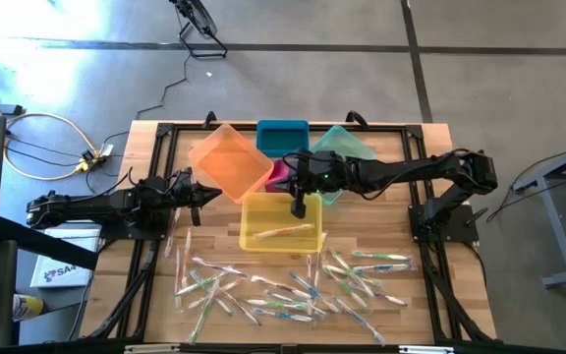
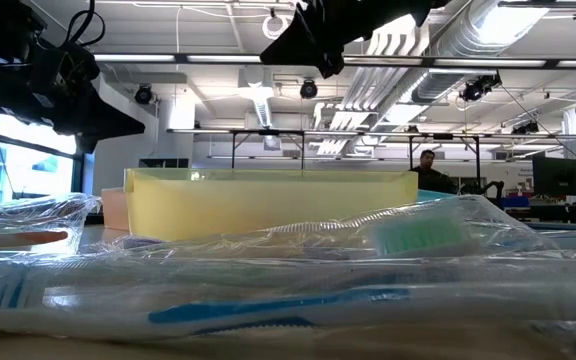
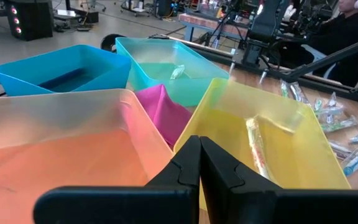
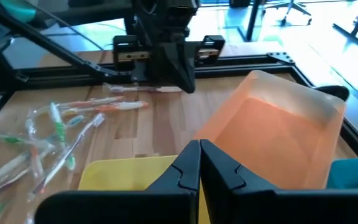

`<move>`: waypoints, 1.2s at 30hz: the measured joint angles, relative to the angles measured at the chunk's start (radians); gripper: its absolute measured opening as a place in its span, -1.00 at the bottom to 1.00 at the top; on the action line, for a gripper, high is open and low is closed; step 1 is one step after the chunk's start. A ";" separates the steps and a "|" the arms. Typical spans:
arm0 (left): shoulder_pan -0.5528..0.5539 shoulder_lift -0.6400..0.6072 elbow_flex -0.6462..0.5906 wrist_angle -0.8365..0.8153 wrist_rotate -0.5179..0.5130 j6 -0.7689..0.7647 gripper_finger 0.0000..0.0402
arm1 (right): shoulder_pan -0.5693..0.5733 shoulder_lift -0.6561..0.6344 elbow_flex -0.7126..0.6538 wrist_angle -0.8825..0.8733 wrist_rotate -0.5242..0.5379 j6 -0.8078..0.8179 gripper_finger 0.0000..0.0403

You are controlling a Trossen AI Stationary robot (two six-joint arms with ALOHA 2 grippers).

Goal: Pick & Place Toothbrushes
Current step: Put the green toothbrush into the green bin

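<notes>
Many wrapped toothbrushes (image 1: pixel 293 290) lie scattered on the near half of the wooden table, and they fill the front of the low view (image 2: pixel 278 300). One toothbrush (image 1: pixel 285 232) lies flat in the yellow bin (image 1: pixel 263 211), also visible in the left wrist view (image 3: pixel 257 146). Another small wrapped one (image 3: pixel 177 71) lies in the teal bin (image 3: pixel 160 59). My right gripper (image 1: pixel 300 208) hangs shut and empty above the yellow bin's far part (image 4: pixel 199 163). My left gripper (image 1: pixel 212 193) is shut and empty at the table's left, beside the orange bin (image 1: pixel 229 159), pointing at the bins (image 3: pixel 200 158).
Five bins cluster at the table's far middle: orange, blue (image 1: pixel 283 136), teal (image 1: pixel 347 147), a small magenta one (image 1: pixel 278 175) and the yellow one nearest the toothbrushes. Black frame rails (image 1: pixel 165 133) edge the table. A person (image 2: pixel 426 165) stands in the room beyond.
</notes>
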 joint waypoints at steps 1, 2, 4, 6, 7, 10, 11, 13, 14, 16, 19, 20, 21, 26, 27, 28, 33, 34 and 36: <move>0.000 0.000 0.000 0.000 0.000 0.000 -1.00 | 0.000 0.000 0.000 0.000 0.004 0.015 -0.99; 0.000 0.000 0.000 0.000 0.000 0.000 -1.00 | 0.000 0.000 0.000 0.000 0.005 0.031 -0.99; 0.000 0.000 0.000 0.000 0.000 0.000 -1.00 | 0.000 0.000 0.000 0.000 0.005 0.052 -0.99; 0.000 0.000 0.000 0.000 0.000 0.000 -1.00 | 0.000 0.000 0.000 0.000 0.005 0.057 -0.99; 0.000 0.000 0.000 0.000 -0.001 0.000 -1.00 | 0.000 0.000 0.000 0.000 0.005 0.057 -0.99; 0.000 0.000 0.000 0.000 -0.001 0.000 -1.00 | 0.000 0.000 0.000 0.000 0.005 0.066 -0.99; 0.000 0.000 0.000 0.000 -0.001 0.000 -1.00 | 0.001 0.000 0.000 0.000 0.005 0.077 -0.99; 0.000 0.000 0.000 0.000 -0.001 0.000 -1.00 | 0.001 0.000 0.000 0.000 -0.001 0.101 -0.99; 0.000 0.000 0.000 0.000 -0.001 0.000 -1.00 | 0.001 0.000 0.000 0.000 -0.005 0.110 -0.99; 0.000 0.000 0.000 0.000 -0.001 0.000 -1.00 | 0.001 0.000 0.000 0.000 -0.007 0.112 -0.99; 0.000 0.000 0.000 0.000 -0.001 0.000 -1.00 | 0.001 0.000 0.000 0.000 -0.007 0.112 -0.99; 0.000 0.000 0.000 0.000 -0.001 0.000 -1.00 | 0.001 0.000 0.000 0.000 -0.006 0.111 -0.99; 0.000 0.000 0.000 0.000 0.000 0.000 -1.00 | 0.001 0.000 0.000 0.000 -0.005 0.111 -0.99; 0.000 0.000 0.000 0.000 0.008 0.000 -1.00 | 0.001 0.001 0.000 0.000 -0.004 0.109 -0.99; 0.000 0.000 0.000 0.000 0.008 0.000 -1.00 | 0.001 0.001 0.000 0.000 -0.004 0.109 -0.99; 0.000 0.000 0.000 0.000 0.009 0.000 -1.00 | 0.001 0.002 0.000 0.000 -0.004 0.106 -0.99; 0.000 0.000 0.000 0.000 0.005 0.011 -1.00 | 0.001 0.003 0.000 0.000 -0.004 0.102 -0.99; 0.000 0.000 0.000 0.000 0.005 0.018 -1.00 | 0.001 0.003 0.000 0.000 -0.004 0.101 -0.99; 0.000 0.000 0.000 0.000 0.005 0.027 -1.00 | 0.000 0.003 0.000 0.000 -0.004 0.094 -0.99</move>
